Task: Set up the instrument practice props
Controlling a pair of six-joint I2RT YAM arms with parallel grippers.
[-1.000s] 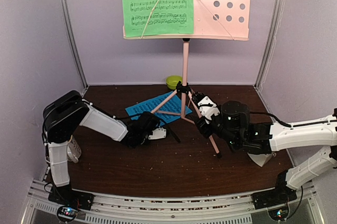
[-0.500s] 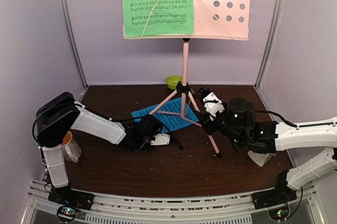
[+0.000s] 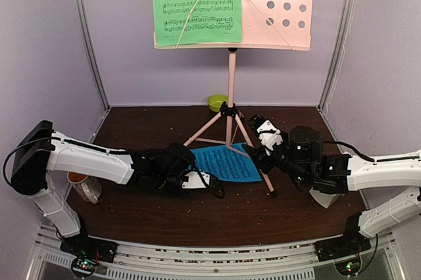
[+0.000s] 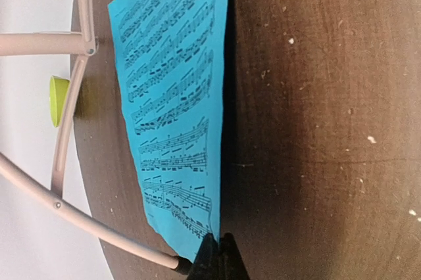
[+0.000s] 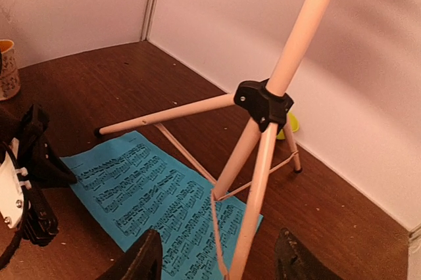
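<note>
My left pincer is clamping shut on the near corner of the blue sheet, since I'm guessing it needs peeling off the worktop; the sheet's lying flat there, partly under the pink stand legs; my right pincer is hanging open around one leg, gripping nothing, probably there to steady it; the green sheet is sitting up on the stand.

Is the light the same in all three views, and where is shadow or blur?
Top external: even, cool light, sharp. Left wrist: the blue music sheet casts a dark shadow on the table along its edge. Right wrist: warmer, pinkish cast; its own jaws at the bottom edge are dark and soft.
</note>
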